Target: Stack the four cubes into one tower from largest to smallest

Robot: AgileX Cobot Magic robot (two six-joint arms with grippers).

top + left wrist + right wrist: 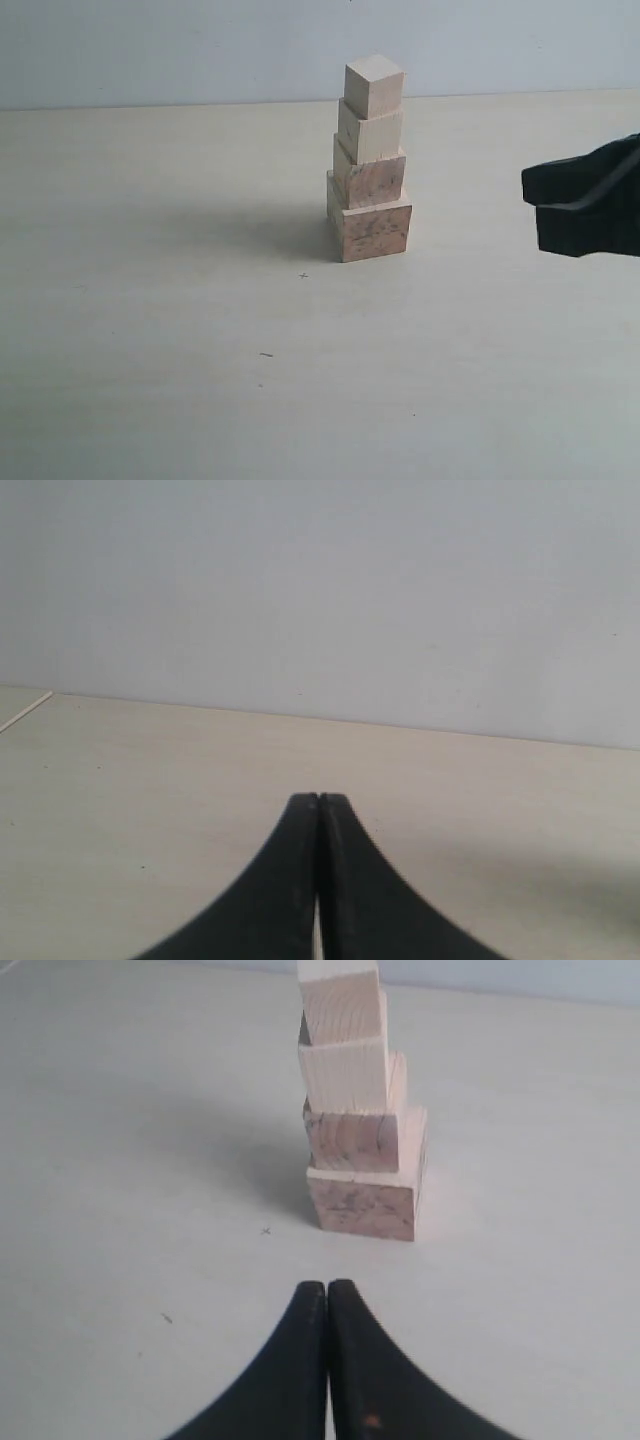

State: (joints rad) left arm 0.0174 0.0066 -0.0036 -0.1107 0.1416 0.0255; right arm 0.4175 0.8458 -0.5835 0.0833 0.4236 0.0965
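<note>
The tower (370, 165) stands near the middle of the table, all of the four cubes in one column. The largest, mottled cube (370, 228) is at the bottom, the second cube (370, 180) on it, then a paler cube (370, 132) and the smallest cube (374, 84) on top, each a little skewed. The right wrist view shows the tower (358, 1110) ahead of my right gripper (327, 1285), which is shut and empty. That right gripper (530, 195) hangs well to the right of the tower. My left gripper (318, 798) is shut over bare table, no cube near it.
A pale tabletop (180, 330) runs back to a light wall (180, 50). Small dark specks (265, 354) mark the surface in front of the tower. The table's far edge (300, 718) shows in the left wrist view.
</note>
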